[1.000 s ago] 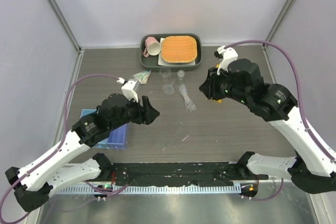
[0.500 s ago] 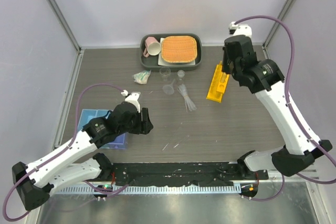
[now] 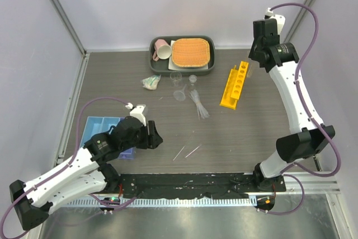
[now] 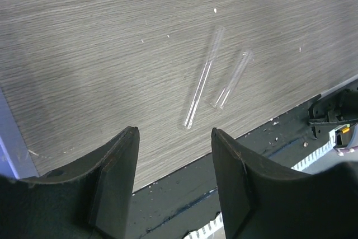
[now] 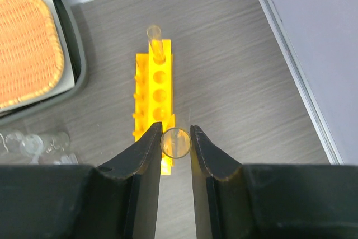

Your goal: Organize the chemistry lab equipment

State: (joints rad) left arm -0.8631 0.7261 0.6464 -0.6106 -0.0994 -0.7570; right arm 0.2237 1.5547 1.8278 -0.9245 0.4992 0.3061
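Seen end-on in the right wrist view, a clear glass tube (image 5: 175, 143) sits between the fingers of my right gripper (image 5: 175, 134), which is shut on it. It hangs high above the near end of the yellow holed rack (image 5: 154, 94). One tube (image 5: 155, 42) stands in the rack's far hole. My left gripper (image 4: 174, 148) is open and empty, low over the table's front edge. Just beyond it two thin glass tubes (image 4: 202, 79) (image 4: 232, 79) lie loose on the wood. The blue tray (image 3: 100, 130) sits under the left arm.
Small clear beakers (image 3: 177, 76) and pipettes (image 3: 198, 106) lie mid-table, with a green-white packet (image 3: 150, 82) to their left. At the back, a dark tray holds the pink mug (image 3: 162, 50) and the orange mat (image 3: 192, 52). The black front rail (image 4: 184, 194) runs below the left jaws.
My right arm has swung back and to the right with its tube, uncovering the yellow rack. The left arm has drawn back toward the front edge, its jaws narrowing a little.
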